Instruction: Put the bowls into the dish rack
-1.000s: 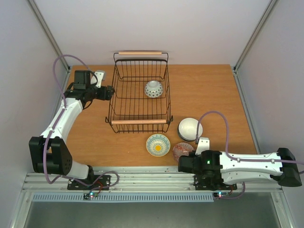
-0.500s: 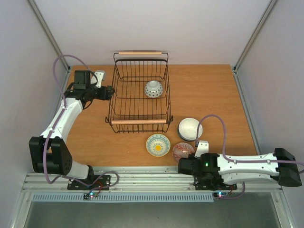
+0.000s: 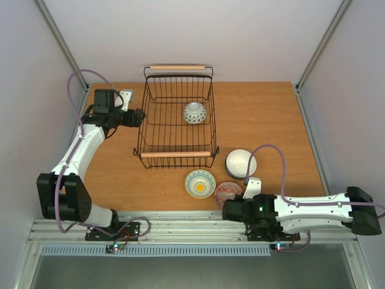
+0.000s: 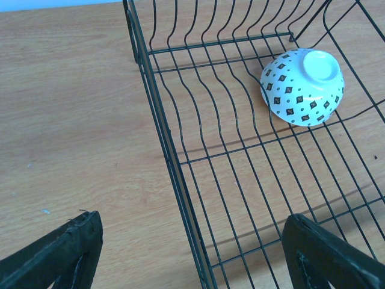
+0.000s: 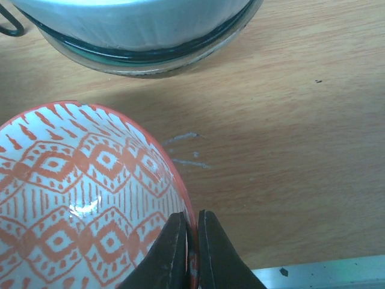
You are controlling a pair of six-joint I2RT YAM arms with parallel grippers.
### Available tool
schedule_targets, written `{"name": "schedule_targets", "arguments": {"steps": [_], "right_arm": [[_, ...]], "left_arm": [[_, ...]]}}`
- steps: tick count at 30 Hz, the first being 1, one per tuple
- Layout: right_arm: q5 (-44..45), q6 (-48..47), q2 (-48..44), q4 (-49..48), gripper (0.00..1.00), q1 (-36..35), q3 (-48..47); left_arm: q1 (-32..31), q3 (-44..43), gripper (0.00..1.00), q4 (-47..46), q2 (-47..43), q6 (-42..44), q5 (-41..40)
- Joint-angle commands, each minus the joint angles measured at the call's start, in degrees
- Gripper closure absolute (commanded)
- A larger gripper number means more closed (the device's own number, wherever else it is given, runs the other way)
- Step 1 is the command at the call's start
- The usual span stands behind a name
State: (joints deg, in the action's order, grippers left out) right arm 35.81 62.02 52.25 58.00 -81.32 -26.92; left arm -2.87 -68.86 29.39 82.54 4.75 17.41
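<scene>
- My left gripper (image 3: 139, 114) is at the far left of the table (image 3: 264, 114), level with the left wall of the dish rack (image 3: 177, 155). Its jaws are spread wide and hold nothing. In the left wrist view, the two dark fingers (image 4: 60, 253) sit at the bottom corners and the rack's left wire wall runs up between them.
- The dish rack stands at the middle of the table, with one wooden handle at its far end and one at its near end.
- Inside the rack, toward the far right corner, a spotted bowl (image 3: 194, 112) lies tipped over with its foot ring facing up (image 4: 302, 86). It is white with small dark diamonds.
- Just in front of the rack's near handle, a yellow-and-teal bowl (image 3: 200, 183) stands upright on the wood.
- Just to its right is the red bowl (image 3: 229, 191), near the table's front edge. My right gripper (image 3: 231, 208) has closed on its rim, with one finger inside and one outside (image 5: 191, 241). I cannot tell whether the bowl's foot touches the wood.
- Just beyond the red bowl, a pale bowl (image 3: 240, 162) lies upside down with a darker rim showing beneath it (image 5: 138, 30).
</scene>
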Motion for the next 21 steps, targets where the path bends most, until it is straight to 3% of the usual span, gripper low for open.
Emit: {"name": "schedule_targets", "arguments": {"steps": [1,7,11,18,21], "right_arm": [[1.3,3.2,1.4,7.5,0.99,-2.3,-2.7],[7.5,8.5,3.0,21.1,0.99,-7.9,-11.1],[12.7,3.7,3.7,24.5,0.99,-9.3,-18.3],[25.8,-27.0,6.7,13.9,0.99,-8.6,-34.3],[25.6,-48.3,7.8,-0.7,0.99,-4.9,-38.3]], "left_arm": [[-0.1,0.6,0.18,-0.7,0.1,0.3,0.7],[-0.1,0.5,0.18,-0.6,-0.8,0.0,0.8],[-0.1,0.5,0.17,-0.5,-1.5,-0.1,1.4],[-0.1,0.5,0.17,-0.2,-2.3,-0.3,6.5],[-0.1,0.6,0.17,-0.4,-2.8,-0.6,6.6]]}}
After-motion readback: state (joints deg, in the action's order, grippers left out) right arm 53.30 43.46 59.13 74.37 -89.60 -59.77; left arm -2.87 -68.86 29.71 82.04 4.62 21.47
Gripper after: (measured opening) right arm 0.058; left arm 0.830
